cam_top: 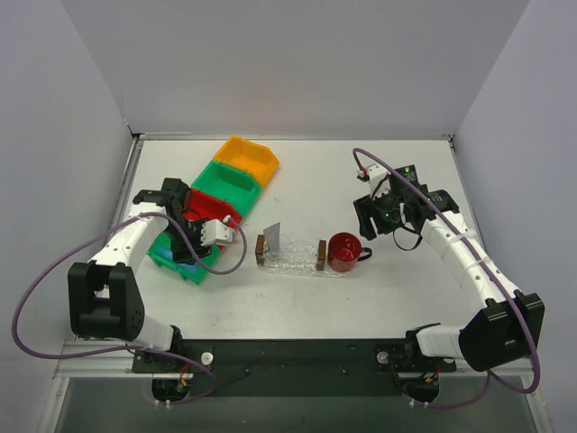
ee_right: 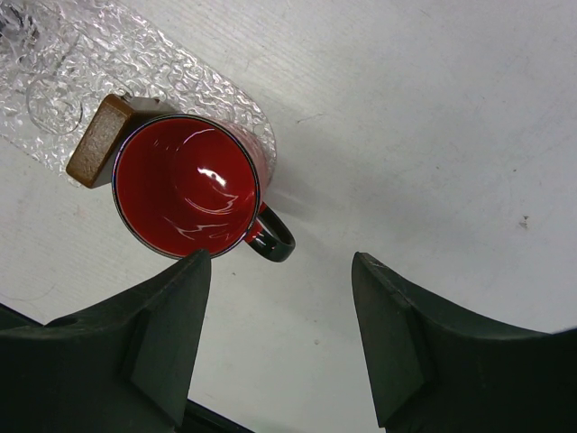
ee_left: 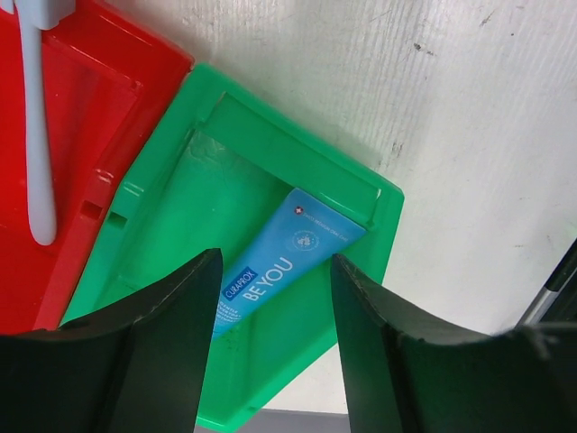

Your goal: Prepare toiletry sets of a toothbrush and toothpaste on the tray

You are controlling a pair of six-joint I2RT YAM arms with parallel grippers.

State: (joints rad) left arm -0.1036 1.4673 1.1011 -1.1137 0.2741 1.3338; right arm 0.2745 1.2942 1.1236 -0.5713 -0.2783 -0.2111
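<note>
A blue toothpaste tube (ee_left: 287,262) lies in a green bin (ee_left: 180,189). My left gripper (ee_left: 275,343) is open just above it, one finger on each side, not touching. A pale toothbrush handle (ee_left: 34,135) lies in the red bin (ee_left: 99,108) beside it. In the top view my left gripper (cam_top: 194,248) hovers over the nearest green bin (cam_top: 185,263). A silver-grey toothpaste tube (cam_top: 272,236) rests at the left end of the clear tray (cam_top: 293,262). My right gripper (cam_top: 374,221) is open and empty above the table, right of the tray.
A red mug (cam_top: 343,252) stands against the tray's right wooden handle (cam_top: 321,255); it also shows in the right wrist view (ee_right: 185,185). A row of bins runs back right: red (cam_top: 209,209), green (cam_top: 225,183), orange (cam_top: 245,158).
</note>
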